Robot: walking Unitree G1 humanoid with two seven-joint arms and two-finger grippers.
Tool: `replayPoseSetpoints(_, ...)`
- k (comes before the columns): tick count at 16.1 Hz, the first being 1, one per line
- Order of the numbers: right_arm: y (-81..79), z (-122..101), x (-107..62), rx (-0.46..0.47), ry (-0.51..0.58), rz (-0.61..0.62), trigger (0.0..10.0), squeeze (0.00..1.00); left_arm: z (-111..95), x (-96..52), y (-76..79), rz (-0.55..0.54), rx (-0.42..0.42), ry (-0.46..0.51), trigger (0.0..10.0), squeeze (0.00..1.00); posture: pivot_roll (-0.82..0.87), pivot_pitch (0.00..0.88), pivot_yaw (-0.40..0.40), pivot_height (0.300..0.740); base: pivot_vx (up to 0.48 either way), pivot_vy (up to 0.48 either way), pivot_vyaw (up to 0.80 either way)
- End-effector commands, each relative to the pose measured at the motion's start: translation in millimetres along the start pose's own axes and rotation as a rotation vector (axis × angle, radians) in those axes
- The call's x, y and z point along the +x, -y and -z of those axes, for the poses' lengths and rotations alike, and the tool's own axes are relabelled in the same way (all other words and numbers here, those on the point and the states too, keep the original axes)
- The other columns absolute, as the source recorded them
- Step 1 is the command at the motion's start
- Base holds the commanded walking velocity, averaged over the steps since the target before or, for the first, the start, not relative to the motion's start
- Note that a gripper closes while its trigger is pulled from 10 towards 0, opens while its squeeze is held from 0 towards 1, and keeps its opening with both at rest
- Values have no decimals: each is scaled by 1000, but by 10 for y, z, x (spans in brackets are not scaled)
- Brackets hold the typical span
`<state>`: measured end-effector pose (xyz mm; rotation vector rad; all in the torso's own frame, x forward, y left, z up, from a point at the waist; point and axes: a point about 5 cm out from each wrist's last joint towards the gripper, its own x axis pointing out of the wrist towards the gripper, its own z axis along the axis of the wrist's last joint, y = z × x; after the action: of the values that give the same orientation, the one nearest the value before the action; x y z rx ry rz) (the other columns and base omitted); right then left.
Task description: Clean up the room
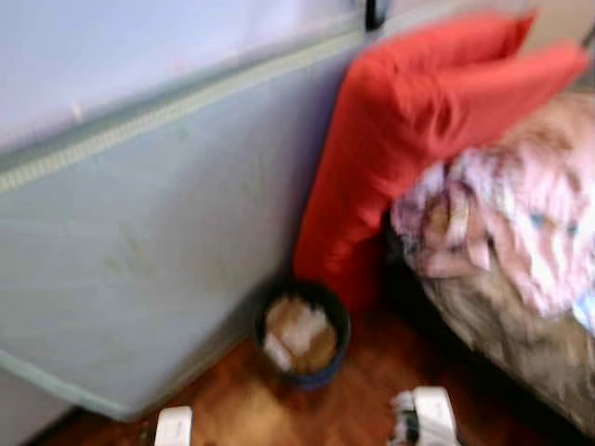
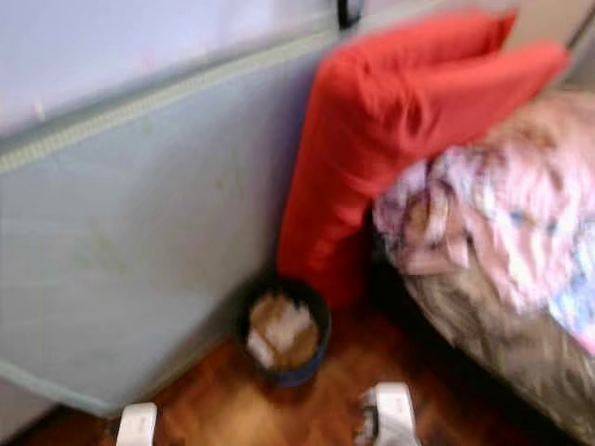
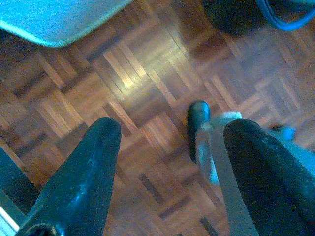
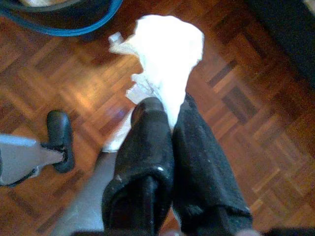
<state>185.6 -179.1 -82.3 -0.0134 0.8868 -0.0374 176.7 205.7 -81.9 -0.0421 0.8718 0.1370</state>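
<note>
1. parquet wood floor [image 3: 147, 88] all round, warm brown, with a pale blue-grey panel [image 1: 139, 232] that has a lighter trim strip taking up the robot's left side of the head views. everything's a bit blurry.
2. small dark blue bin [image 1: 302, 334] sits on the floor right at the foot of that panel, already got crumpled paper-looking stuff in it.
3. big red pillow [image 1: 409, 121] stands on end just behind the bin, leaning against the panel and sagging over the bed [image 1: 521, 334]. its bottom end comes down right next to the bin's rim, so that side is pretty crowded.
4. the bed is on the robot's right, piled with a pink and white patterned blanket [image 1: 521, 223], dark gap under it.
5. right claw [image 4: 165, 110] is clamped tight on a crumpled white tissue [image 4: 167, 54], fingers squeezed together, wad sticking out past the tips. it hangs over the floor, with the bin's blue rim [image 4: 64, 24] near, just beyond the tissue.
6. left claw [image 3: 170, 142] is spread wide, nothing in it, hovering over bare parquet with the corner of the pale panel beyond.
</note>
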Motion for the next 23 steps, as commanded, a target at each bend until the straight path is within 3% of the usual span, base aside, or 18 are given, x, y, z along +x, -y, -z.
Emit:
replayPoseSetpoints(1,61,75,-19,-1,-30,17,10000,0,107,-23,9,0,2,-41,10000,0,14,147,4,740,0,326,0)
replayPoseSetpoints(9,53,91,-22,-3,-33,15,10000,0,106,-27,-2,0,25,-31,10000,0,13,127,11,740,0,116,0)
replayPoseSetpoints(15,51,104,-28,-20,-32,9,10000,0,146,-37,12,15,-23,-41,10000,0,13,96,10,740,0,0,0)
replayPoseSetpoints(23,63,85,-22,-39,-31,9,10000,0,137,-32,17,5,-36,-44,10000,0,16,135,-5,740,254,0,64)
